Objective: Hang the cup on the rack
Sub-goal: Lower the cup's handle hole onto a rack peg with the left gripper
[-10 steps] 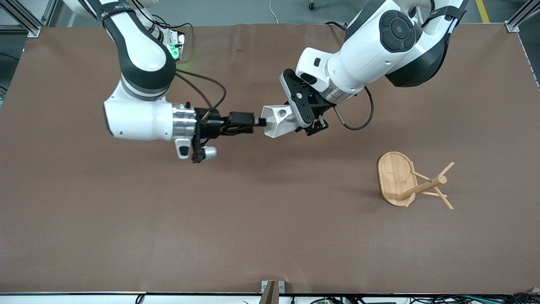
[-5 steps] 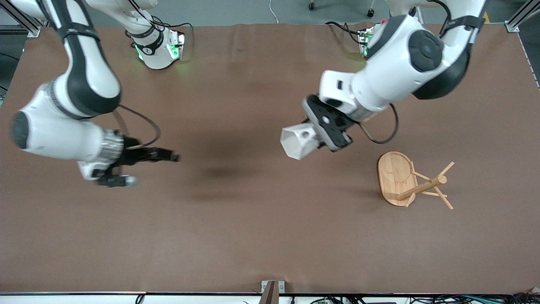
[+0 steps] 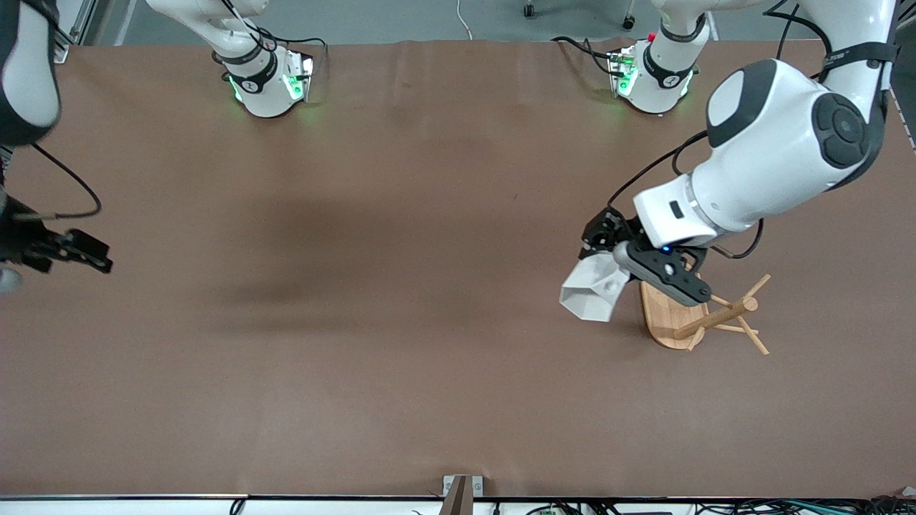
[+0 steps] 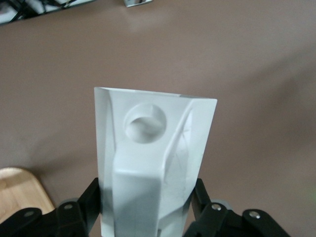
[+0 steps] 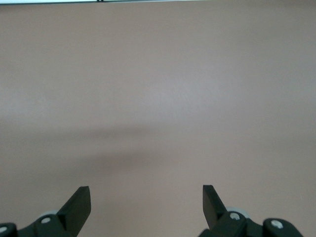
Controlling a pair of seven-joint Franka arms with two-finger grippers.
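Clamping the cup [image 3: 594, 292] beside the rack [image 3: 673, 315], the left pincer [image 3: 621, 266] contrasts with the wide-apart, empty right pincer [image 5: 146, 203].

Rack base [image 3: 662, 315]: partly covered by the left gripper [image 3: 621, 266].
Left gripper fingers [image 4: 91, 197]: cut off by the left wrist view's edge.
Right gripper [image 3: 86, 252]: blurred, arm cut off at the front view's edge.

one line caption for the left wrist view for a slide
Left gripper holds the white cup over the table.
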